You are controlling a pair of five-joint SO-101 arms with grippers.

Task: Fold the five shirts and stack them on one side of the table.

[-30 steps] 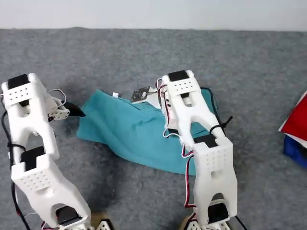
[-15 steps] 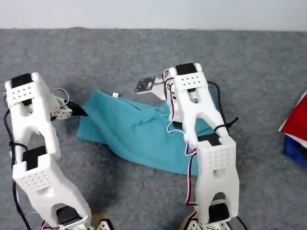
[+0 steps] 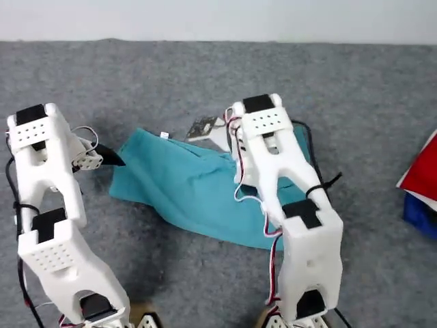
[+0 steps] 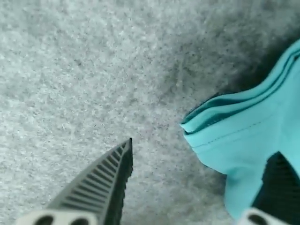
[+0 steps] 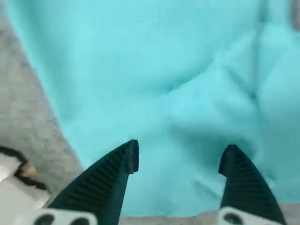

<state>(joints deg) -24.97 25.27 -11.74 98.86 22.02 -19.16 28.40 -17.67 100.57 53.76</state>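
Teal shirt rumpled on the grey table
We find its small white tag too small to read. The left gripper gapes wide and empty, the shirt's layered corner between its fingers; the right gripper, arm stretched forward, hangs spread and empty over the cloth.

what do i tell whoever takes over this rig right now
Left gripper: open, empty, at the left corner of the rumpled teal fabric shirt.
Right gripper: open, empty, above that shirt.
Done, apparently: a red cloth over a blue cloth at the right edge of the grey carpeted table.
Left: fold the teal shirt and stack it there.
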